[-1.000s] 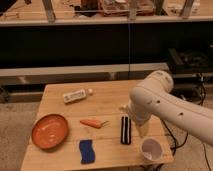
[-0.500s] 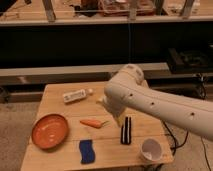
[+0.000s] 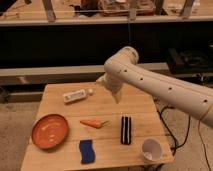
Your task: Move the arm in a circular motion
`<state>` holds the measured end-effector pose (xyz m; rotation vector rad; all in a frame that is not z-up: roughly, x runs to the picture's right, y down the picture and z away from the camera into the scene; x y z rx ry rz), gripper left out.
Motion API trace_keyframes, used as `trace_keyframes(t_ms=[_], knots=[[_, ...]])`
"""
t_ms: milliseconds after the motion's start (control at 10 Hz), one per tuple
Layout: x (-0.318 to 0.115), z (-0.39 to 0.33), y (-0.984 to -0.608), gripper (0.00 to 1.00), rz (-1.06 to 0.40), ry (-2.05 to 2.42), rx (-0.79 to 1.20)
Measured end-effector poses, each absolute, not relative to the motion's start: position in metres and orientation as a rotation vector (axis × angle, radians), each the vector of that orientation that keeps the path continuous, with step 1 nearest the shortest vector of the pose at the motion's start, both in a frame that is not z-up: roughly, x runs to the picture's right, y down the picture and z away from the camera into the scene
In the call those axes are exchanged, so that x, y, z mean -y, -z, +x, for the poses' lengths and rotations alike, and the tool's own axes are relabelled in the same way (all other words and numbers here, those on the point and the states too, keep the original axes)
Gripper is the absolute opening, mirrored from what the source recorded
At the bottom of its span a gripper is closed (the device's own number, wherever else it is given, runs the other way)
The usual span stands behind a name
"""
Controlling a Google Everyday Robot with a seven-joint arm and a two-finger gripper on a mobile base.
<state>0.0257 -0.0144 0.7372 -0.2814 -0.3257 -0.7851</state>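
The arm (image 3: 165, 90) is large, glossy and white, with small dark dots. It reaches in from the right edge and bends at a bulbous joint (image 3: 122, 62) above the back of the wooden table (image 3: 107, 107). Its pale tapering end with the gripper (image 3: 107, 85) hangs over the table's back middle, just right of a white tube (image 3: 76, 95), touching nothing that I can see.
On the table lie an orange plate (image 3: 50, 131) at the left, a carrot (image 3: 94, 123) in the middle, a black striped object (image 3: 126, 130), a blue sponge (image 3: 87, 151) at the front and a white cup (image 3: 151, 149) at the front right. Dark shelving stands behind.
The arm has swung left and toward the back of the table, from above the cup and black object to over the back middle. The objects have not moved.
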Motion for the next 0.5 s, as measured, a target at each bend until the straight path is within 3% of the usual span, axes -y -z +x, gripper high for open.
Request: trace_keyframes(t_ms=[300, 500], knots=[[0.032, 0.072, -0.804, 0.8, -0.335, 0.726, 0.287], [0.027, 0.1, -0.829, 0.8, -0.372, 0.68, 0.266]])
